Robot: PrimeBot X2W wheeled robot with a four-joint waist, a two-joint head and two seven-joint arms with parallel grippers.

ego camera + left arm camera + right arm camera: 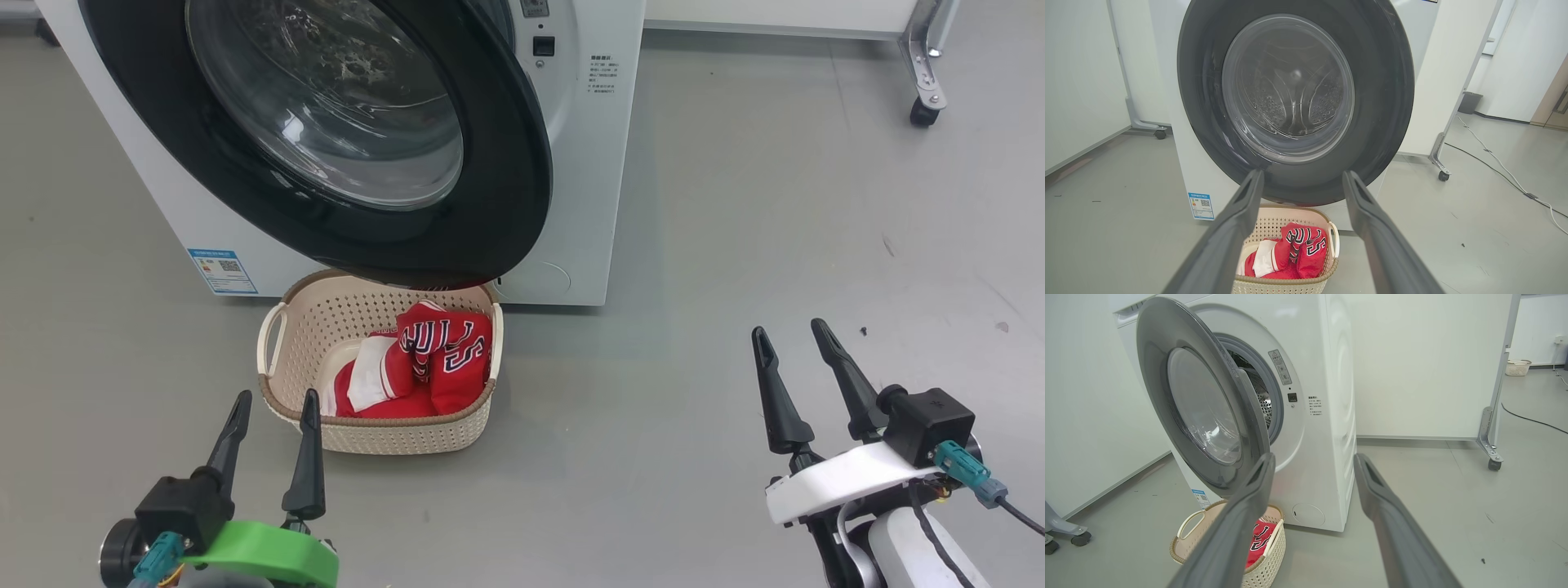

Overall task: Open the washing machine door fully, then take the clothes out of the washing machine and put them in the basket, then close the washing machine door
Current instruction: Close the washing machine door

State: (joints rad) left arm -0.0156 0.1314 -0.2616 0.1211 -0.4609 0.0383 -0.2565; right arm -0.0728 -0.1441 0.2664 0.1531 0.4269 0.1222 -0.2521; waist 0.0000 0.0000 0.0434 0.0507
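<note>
The washing machine door [508, 163] has a glossy black rim around smooth clear glass, and the washing machine [589, 204] body is smooth white, with a perforated shiny metal drum [1266, 405]. The basket [392, 437] is matt cream perforated plastic with a brown woven-look rim; the clothes [445, 359] in it are soft red and white cloth.

Wheeled white partition [1412, 363], perhaps a cable [1531, 419]

Ahead of your left gripper [276, 400] you see a cream perforated basket [384, 437], brown-rimmed; red, white-trimmed clothes [445, 359] lettered black; glossy black door [506, 204].
</note>
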